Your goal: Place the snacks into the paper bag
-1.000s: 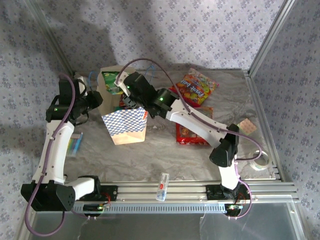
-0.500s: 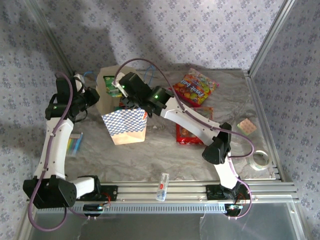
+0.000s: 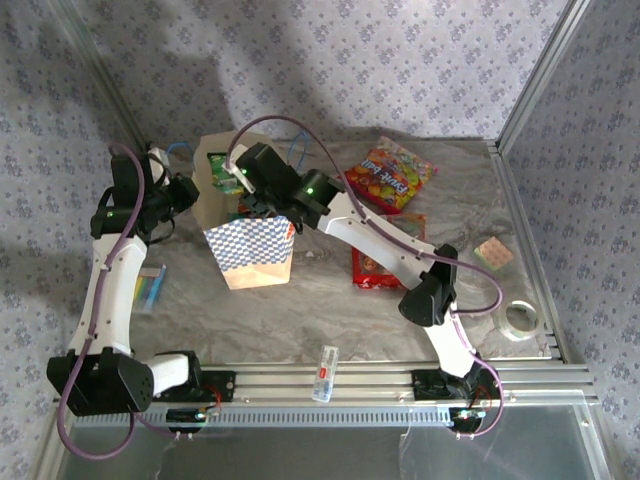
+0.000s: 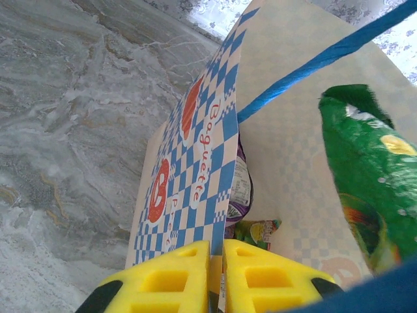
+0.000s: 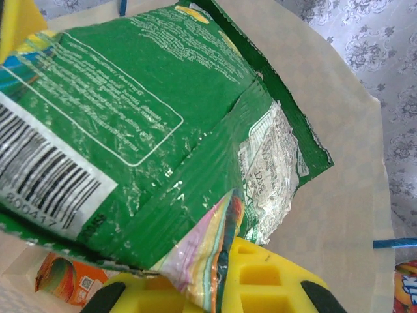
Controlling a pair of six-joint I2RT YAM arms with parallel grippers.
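The right fingers point(image 5: 273, 287) clamp the green packet point(image 5: 163, 130), its long axis dipping into the paper bag point(image 3: 250, 258) directly below; left fingers point(image 4: 176, 277) pinch its rim.

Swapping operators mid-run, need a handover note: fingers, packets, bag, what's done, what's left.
The left gripper: fingers shut on the paper bag at its rim, holding it open.
The right gripper: shut on a green packet at the bag's mouth, not yet released.
Done: a purple packet and at least one more lie inside the bag.
Left: drop the green one, then bag the orange-red packet, the red packet and the teal packet lying outside.
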